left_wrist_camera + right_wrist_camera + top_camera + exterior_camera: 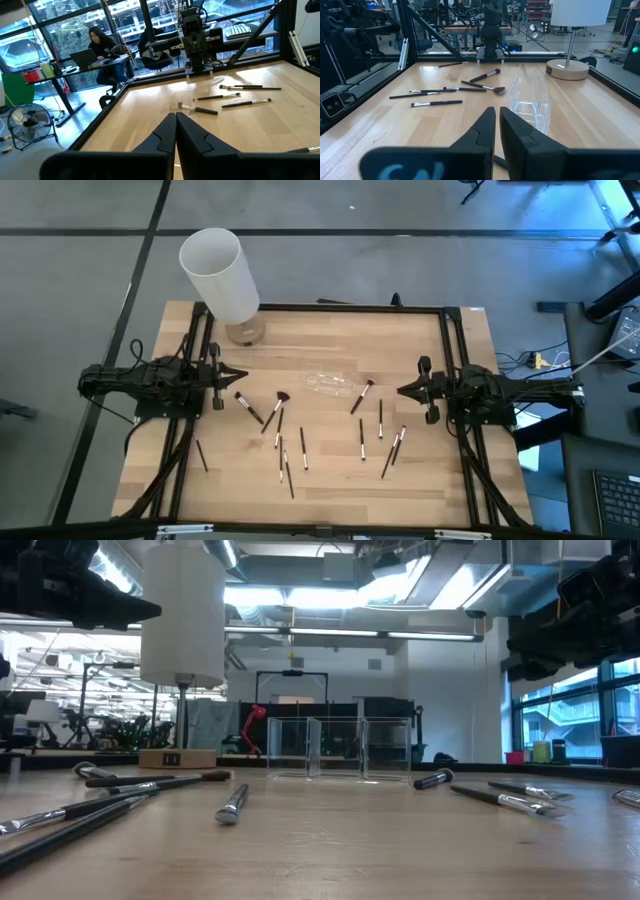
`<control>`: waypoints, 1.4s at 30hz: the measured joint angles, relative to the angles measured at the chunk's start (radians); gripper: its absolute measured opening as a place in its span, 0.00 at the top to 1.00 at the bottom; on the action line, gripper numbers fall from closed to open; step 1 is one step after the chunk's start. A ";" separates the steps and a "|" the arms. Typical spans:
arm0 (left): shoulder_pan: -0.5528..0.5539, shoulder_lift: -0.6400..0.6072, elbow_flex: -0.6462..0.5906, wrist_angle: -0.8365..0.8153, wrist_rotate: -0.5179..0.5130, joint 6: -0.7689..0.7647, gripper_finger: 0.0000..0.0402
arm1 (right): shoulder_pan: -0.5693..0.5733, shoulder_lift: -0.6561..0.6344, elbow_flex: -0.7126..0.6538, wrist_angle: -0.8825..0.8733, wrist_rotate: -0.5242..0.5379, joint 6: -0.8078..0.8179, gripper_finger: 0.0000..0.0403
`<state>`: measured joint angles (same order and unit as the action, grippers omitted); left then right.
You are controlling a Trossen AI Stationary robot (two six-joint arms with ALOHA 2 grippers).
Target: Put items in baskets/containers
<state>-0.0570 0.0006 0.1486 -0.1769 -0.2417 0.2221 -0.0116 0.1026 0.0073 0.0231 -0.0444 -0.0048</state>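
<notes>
Wooden tabletop, nothing sorted yet: the clear organizer lies mid-table with brushes scattered nearer the front edge. One brush slants just right of it, closer to the right gripper; both it and the left gripper hover pinched closed, empty.

No readable text, labels or numbers

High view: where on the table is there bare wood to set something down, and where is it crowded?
Bare: the far strip between the lamp base and the right gripper, and the near edge. Crowded: the middle, brushes near the clear organizer.
</notes>
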 joint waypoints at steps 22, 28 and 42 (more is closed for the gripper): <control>0.000 0.000 0.000 0.000 0.000 0.000 0.99 | 0.000 0.000 0.000 0.000 0.000 0.000 0.93; 0.000 0.000 0.000 0.000 0.000 0.000 0.99 | 0.000 0.000 0.000 0.000 0.000 0.000 0.93; 0.000 0.000 0.000 0.000 0.000 0.000 0.98 | 0.000 0.000 0.000 0.000 0.000 -0.050 0.93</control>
<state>-0.0570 0.0006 0.1489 -0.1772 -0.2417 0.2222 -0.0117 0.1025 0.0074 0.0231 -0.0444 -0.0550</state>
